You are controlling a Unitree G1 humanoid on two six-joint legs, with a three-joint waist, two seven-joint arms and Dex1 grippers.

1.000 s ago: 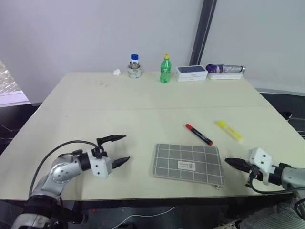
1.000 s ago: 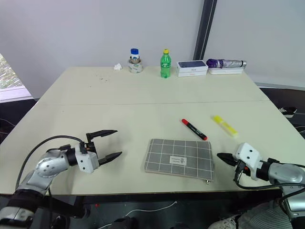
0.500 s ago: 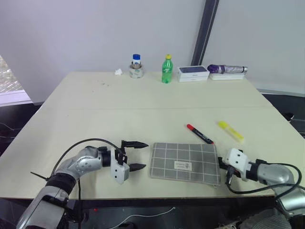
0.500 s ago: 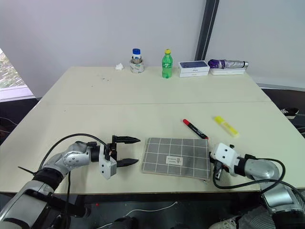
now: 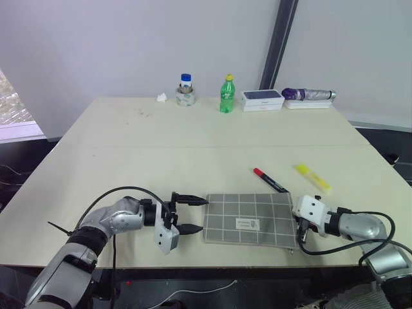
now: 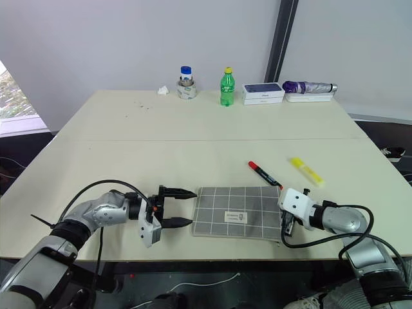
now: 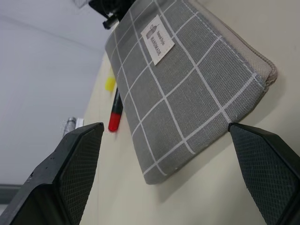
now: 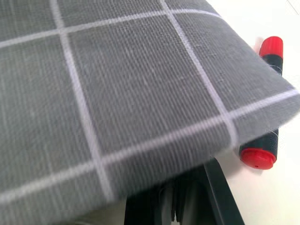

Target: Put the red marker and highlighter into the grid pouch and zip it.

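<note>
The grid pouch (image 5: 250, 219) lies flat near the table's front edge, white label up. My left gripper (image 5: 202, 214) is open, its two black fingers (image 7: 75, 164) flanking the pouch's left end without touching it. My right gripper (image 5: 298, 224) is shut at the pouch's right end, its tip tucked under the fabric (image 8: 117, 93). The red marker (image 5: 270, 181) lies just behind the pouch's right corner. Further right on the table lies the yellow highlighter (image 5: 313, 177).
Along the far edge stand a blue-capped jar (image 5: 186, 89), a green bottle (image 5: 225, 94), a white box (image 5: 262, 99) and a folded purple umbrella (image 5: 309, 94). A crumpled tissue (image 5: 160, 97) lies left of the jar. The table's front edge (image 5: 244, 259) runs just below the pouch.
My left gripper has moved right up to the pouch's left end, still open. My right gripper has slid left to the pouch's right end.
</note>
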